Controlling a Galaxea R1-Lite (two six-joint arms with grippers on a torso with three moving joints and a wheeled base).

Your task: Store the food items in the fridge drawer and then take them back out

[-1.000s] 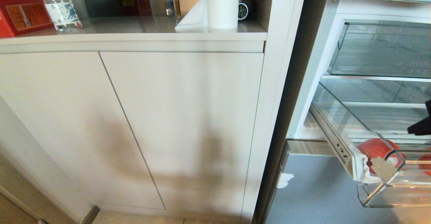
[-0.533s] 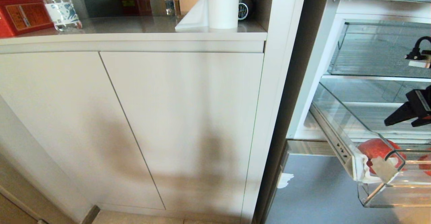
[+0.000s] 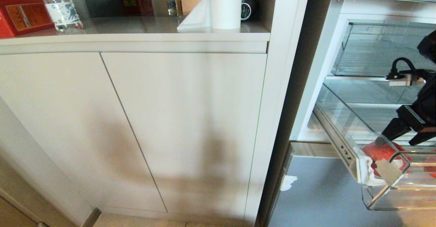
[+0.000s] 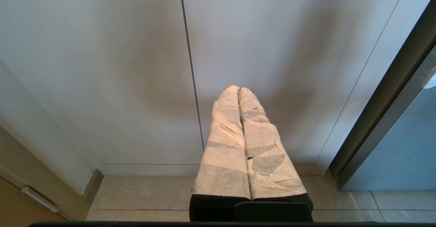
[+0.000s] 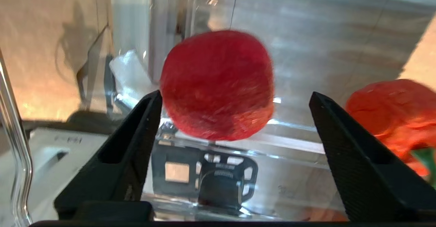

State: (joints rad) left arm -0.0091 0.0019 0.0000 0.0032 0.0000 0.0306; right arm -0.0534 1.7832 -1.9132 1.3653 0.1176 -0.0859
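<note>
Looking from my head, I see my right gripper (image 3: 396, 139) at the right edge of the frame, just over the red food item (image 3: 376, 152) that lies in the front corner of the clear fridge drawer (image 3: 344, 118), beside a whitish patch (image 3: 369, 174). My right fingers (image 3: 391, 130) stand wide apart and hold nothing.

Only the right wrist view shows how they stand around the food: the red food item (image 5: 218, 84) is between the two black fingers (image 5: 136, 135), nearer to one of them, and I cannot tell if that one touches it. This view shows also a second orange-red lump (image 5: 391, 114) at the right edge of the frame; from the head only a small piece of it (image 3: 432, 164) appears at the right edge.

My left gripper (image 4: 238, 92) appears only in the left wrist view, in the lower middle of the frame. Its wrapped fingers (image 4: 228, 131) are pressed together and point at the pale cabinet doors (image 4: 136, 66).

On the desk (image 3: 136, 27) in the upper part of the head frame stand a water bottle (image 3: 59, 5), a red box (image 3: 22, 15) and a white roll (image 3: 225, 6). Their labels I cannot read.
</note>
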